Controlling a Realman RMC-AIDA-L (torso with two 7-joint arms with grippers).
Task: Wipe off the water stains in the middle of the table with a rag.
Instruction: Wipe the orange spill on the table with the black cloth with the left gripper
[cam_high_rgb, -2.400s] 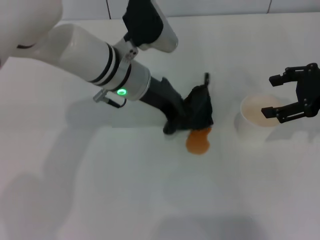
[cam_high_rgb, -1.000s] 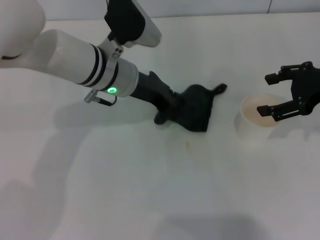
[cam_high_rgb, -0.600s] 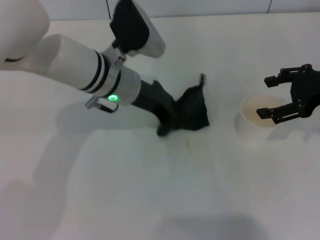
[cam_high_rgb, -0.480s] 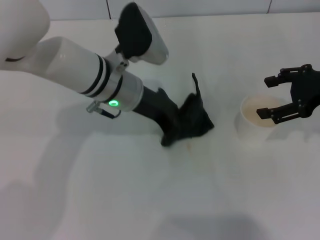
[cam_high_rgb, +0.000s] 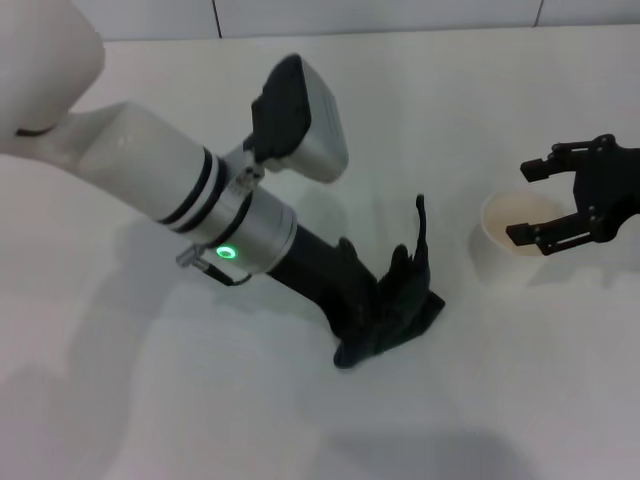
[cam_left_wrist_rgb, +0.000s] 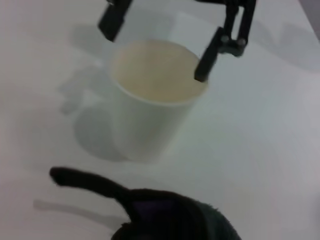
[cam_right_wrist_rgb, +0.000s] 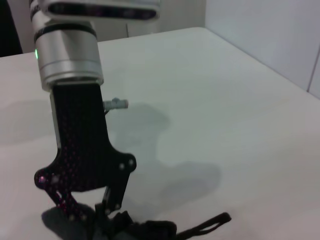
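Left gripper (cam_high_rgb: 385, 325): clamped on black rag (cam_high_rgb: 405, 300), pressing it onto white desk (cam_high_rgb: 300, 420).
Right gripper (cam_high_rgb: 540, 205): fingers apart, above paper cup (cam_high_rgb: 515, 235).

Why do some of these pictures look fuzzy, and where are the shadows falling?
Head view: mostly crisp, with soft grey shadows on the table beneath the left arm. Left wrist view: soft all over; the paper cup casts a faint shadow to one side, and the rag is a dark blur at the edge. Right wrist view: sharp on the left gripper, its shadow spreading behind it.
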